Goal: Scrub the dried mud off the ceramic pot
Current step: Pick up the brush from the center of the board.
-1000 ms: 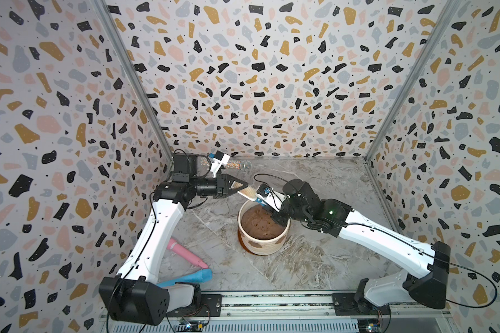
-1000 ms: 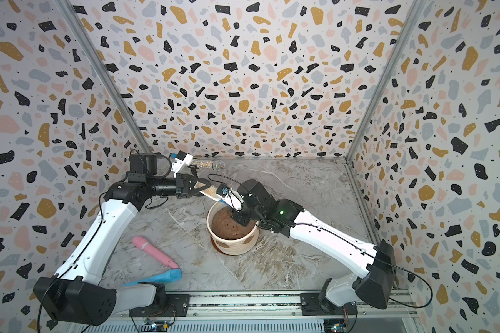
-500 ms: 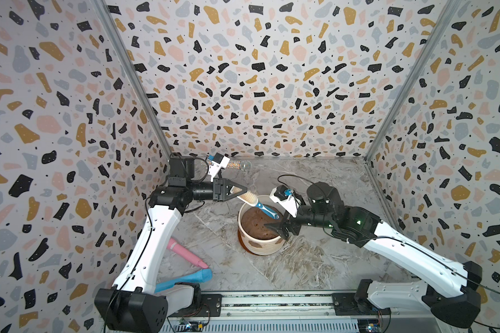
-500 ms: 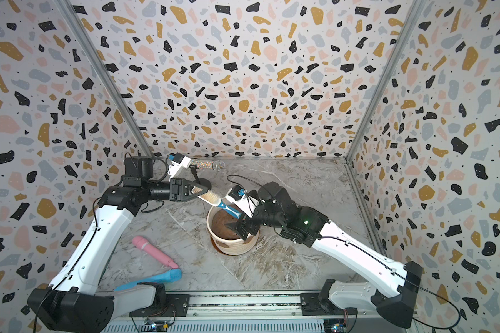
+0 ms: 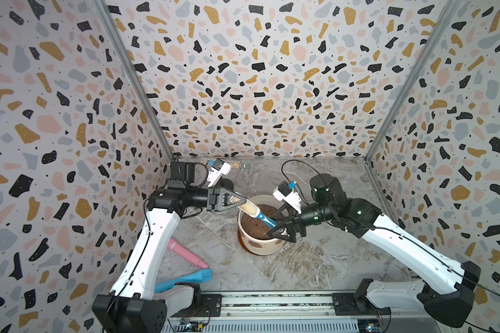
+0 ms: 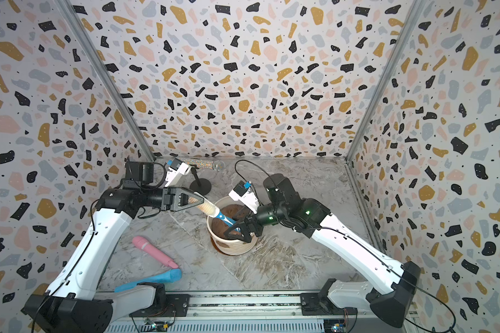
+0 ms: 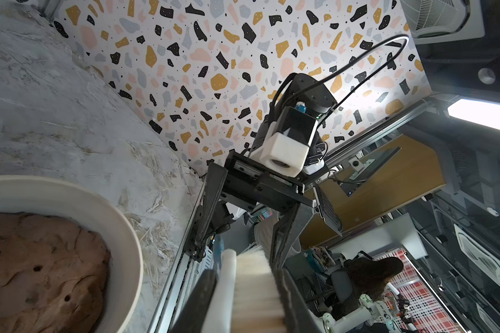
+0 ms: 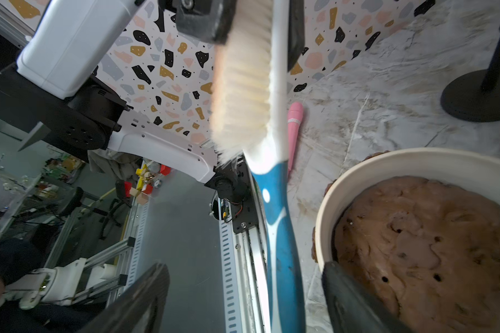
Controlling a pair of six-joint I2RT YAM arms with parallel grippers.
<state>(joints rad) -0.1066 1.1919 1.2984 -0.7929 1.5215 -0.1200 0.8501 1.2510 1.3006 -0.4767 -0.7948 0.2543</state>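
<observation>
The right end effector (image 5: 273, 227) has slid back down the brush (image 5: 259, 214) and let go, jaws wide around its handle, while the left end effector (image 5: 243, 200) pinches the bristly end above the ceramic pot (image 5: 261, 248) mid-worktop, with dried mud (image 5: 255, 245) facing the front edge.

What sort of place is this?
Probably a robot test booth in a lab: patterned panels enclose the tabletop, a left arm and right arm stand on a rail, and a wrist view shows a workroom beyond.
</observation>
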